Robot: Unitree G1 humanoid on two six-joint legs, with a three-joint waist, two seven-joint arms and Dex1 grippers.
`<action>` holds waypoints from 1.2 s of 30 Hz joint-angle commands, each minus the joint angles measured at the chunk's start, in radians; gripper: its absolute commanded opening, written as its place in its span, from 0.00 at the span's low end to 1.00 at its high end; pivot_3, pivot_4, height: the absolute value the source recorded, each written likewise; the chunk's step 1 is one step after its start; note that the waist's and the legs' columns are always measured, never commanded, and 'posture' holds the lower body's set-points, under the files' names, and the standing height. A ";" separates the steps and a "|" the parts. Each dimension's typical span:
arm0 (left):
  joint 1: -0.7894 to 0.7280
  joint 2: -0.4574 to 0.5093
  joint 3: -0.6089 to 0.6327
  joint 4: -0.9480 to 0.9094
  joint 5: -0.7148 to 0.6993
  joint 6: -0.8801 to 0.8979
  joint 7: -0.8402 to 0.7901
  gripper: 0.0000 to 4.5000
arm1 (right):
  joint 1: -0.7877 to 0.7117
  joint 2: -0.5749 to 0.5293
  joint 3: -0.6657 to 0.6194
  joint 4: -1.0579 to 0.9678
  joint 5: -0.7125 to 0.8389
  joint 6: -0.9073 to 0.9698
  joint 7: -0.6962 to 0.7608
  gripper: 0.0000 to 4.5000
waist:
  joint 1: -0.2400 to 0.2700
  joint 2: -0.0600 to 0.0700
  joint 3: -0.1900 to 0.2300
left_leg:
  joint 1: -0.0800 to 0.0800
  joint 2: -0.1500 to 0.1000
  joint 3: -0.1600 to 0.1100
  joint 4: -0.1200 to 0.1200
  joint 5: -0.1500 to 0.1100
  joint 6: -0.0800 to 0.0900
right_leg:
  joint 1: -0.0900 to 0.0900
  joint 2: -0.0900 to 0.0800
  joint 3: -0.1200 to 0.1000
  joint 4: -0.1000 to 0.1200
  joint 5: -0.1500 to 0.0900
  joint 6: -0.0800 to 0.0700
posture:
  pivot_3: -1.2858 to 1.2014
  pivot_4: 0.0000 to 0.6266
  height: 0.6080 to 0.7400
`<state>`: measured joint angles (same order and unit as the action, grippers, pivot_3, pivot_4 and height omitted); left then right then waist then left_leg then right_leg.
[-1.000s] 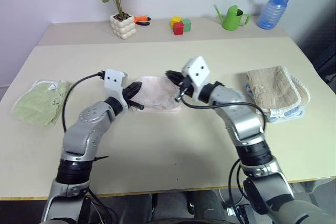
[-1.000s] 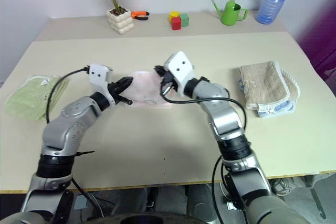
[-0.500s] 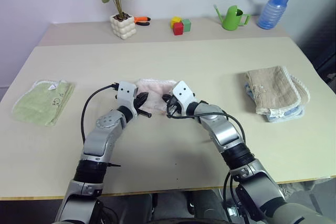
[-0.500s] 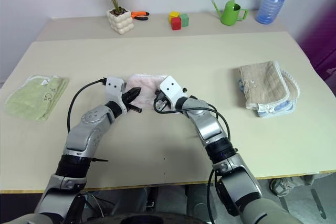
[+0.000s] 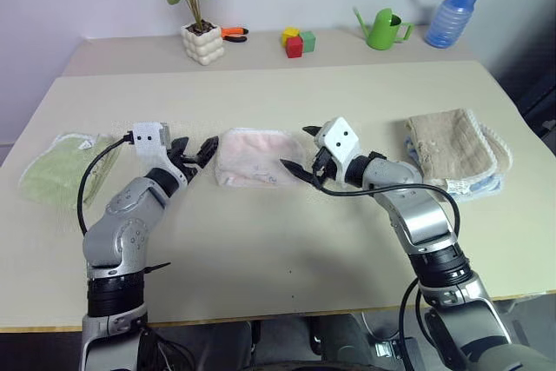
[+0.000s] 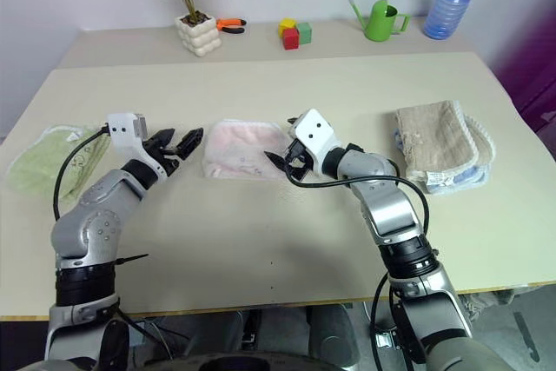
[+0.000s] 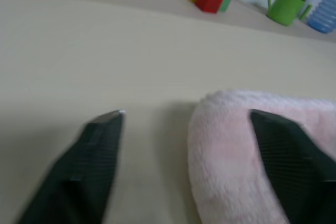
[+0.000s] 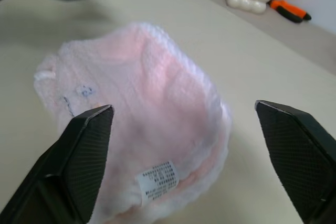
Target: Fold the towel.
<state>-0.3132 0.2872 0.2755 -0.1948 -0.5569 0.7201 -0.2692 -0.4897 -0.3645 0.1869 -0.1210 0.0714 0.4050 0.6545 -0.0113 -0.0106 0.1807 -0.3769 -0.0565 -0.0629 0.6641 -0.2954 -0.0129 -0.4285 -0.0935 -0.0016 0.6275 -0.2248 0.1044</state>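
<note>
The towel (image 5: 256,159) is pale pink with white edging and lies folded flat on the middle of the table; a white label and a small dark mark show on the towel (image 8: 147,93) in the right wrist view. My left gripper (image 5: 200,152) hovers open just left of it, with the towel's left edge (image 7: 247,145) just beyond its spread fingers (image 7: 100,150). Just off the towel's right edge, my right gripper (image 5: 297,149) is also open, with its fingertips (image 8: 92,129) wide apart above the table. Neither gripper holds anything.
A light green towel (image 5: 65,169) lies at the table's left edge and a beige towel stack (image 5: 456,154) at the right. Along the back stand a potted plant (image 5: 203,43), an orange tool (image 5: 233,33), coloured blocks (image 5: 298,42), a green watering can (image 5: 382,30) and a blue spray bottle (image 5: 450,16).
Both grippers have opened and let go of the towel, then drawn apart, left to the left and right to the right. The towel now rests folded on the table.
</note>
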 commanded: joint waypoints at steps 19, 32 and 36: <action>-0.036 -0.289 0.100 0.021 -0.362 0.375 0.258 0.69 | 0.065 -0.107 0.086 -0.206 -0.023 -0.129 0.133 1.00 | 0.016 -0.001 0.000 | 0.001 -0.001 0.000 0.001 0.000 0.000 | 0.002 -0.001 0.000 -0.001 0.000 0.000 | 0.52 0.24 0.93; -0.107 -0.321 0.142 0.000 -0.346 0.155 0.273 0.00 | 0.074 -0.108 0.086 -0.211 -0.048 -0.126 0.114 1.00 | 0.023 -0.002 0.001 | 0.001 -0.001 0.000 0.001 0.002 -0.003 | 0.002 0.000 0.000 -0.001 0.000 0.000 | 0.52 0.24 0.93; -0.250 -0.232 0.255 0.020 -0.287 -0.072 0.334 0.00 | 0.072 -0.109 0.084 -0.204 -0.053 -0.131 0.112 1.00 | 0.021 -0.004 0.002 | 0.000 0.000 0.000 0.001 0.002 -0.004 | 0.002 0.000 0.000 -0.002 0.000 0.000 | 0.52 0.24 0.93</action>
<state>-0.5214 0.0121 0.4698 -0.1392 -0.8768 0.7613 0.0454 -0.4109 -0.4739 0.2738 -0.2827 0.0179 0.2904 0.7730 0.0096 -0.0144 0.1827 -0.3766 -0.0562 -0.0631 0.6646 -0.2930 -0.0174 -0.4268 -0.0929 -0.0021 0.6252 -0.2248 0.1044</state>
